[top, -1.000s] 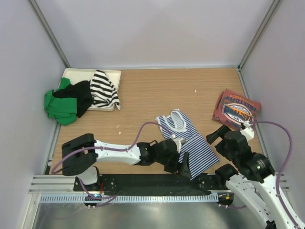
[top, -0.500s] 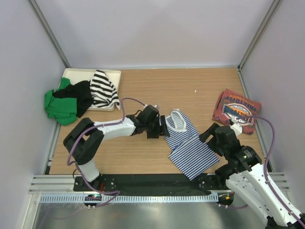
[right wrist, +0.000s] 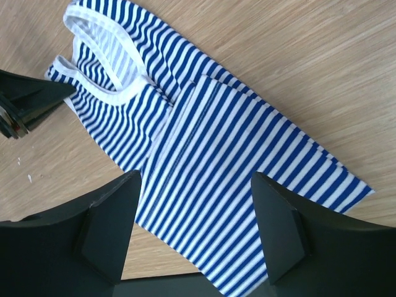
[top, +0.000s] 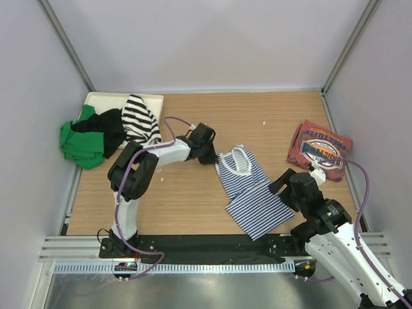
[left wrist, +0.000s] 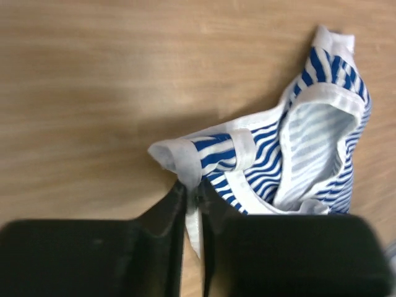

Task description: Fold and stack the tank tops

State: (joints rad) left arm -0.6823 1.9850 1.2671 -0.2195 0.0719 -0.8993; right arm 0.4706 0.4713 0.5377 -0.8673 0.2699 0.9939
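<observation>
The navy-and-white striped tank top [top: 250, 193] lies half spread on the wooden table, neck toward the back. My left gripper [top: 213, 157] is shut on the white-trimmed left shoulder strap [left wrist: 197, 162], and the trim is pinched between its jaws [left wrist: 193, 193]. Over the striped top's lower half [right wrist: 216, 167] my right gripper [top: 284, 186] hovers open [right wrist: 195, 185], nothing between its fingers. The brick-red tank top [top: 320, 149] with the round logo lies folded at the right edge.
A white tray [top: 103, 98] at the back left holds a heap of green [top: 78, 145], black [top: 106, 129] and black-and-white striped cloth [top: 140, 120], spilling over its front. Grey walls close in the table on three sides.
My left arm swung from the top's near hem up to its shoulder strap and shut on it. The right gripper barely moved. The striped top shifted slightly.
</observation>
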